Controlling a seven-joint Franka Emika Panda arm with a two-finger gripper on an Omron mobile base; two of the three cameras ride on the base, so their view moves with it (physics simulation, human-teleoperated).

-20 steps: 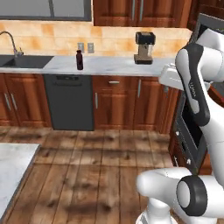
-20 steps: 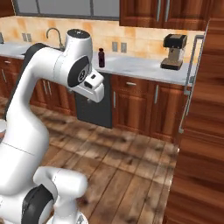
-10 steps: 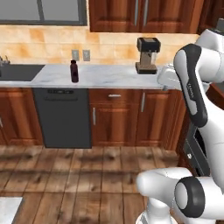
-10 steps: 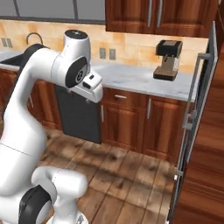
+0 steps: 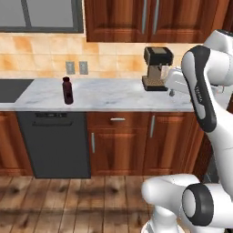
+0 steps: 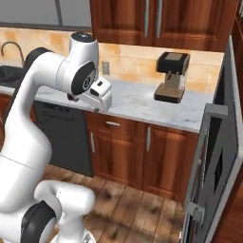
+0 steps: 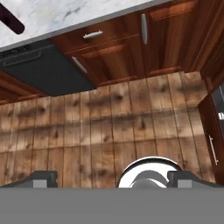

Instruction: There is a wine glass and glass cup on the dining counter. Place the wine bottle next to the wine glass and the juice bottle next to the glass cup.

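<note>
The juice bottle [image 5: 68, 90], slender and dark maroon with a maroon cap, stands upright on the marbled worktop [image 5: 113, 96] against the tiled wall, left of centre. In the hand view its dark body [image 7: 11, 19] crosses the top left corner. My gripper [image 5: 171, 92] hangs in the air well to the bottle's right, in front of the worktop edge and pointing down at the wooden floor. In the hand view the gripper [image 7: 113, 179] is open, its fingertips [image 7: 43, 178] set wide apart with nothing between them. The wine bottle, wine glass, glass cup and dining counter are out of view.
A coffee machine [image 5: 157, 68] stands on the worktop behind my hand. A dark dishwasher [image 5: 54, 145] sits under the bottle, with wood cabinets [image 5: 136, 145] beside it. A sink [image 5: 9, 88] lies at far left. A tall dark appliance door [image 6: 213, 161] stands open at right.
The base has driven toward the wall worktop, so the whole scene has shifted and grown larger. The arm holds the same pose, gripper still open.
</note>
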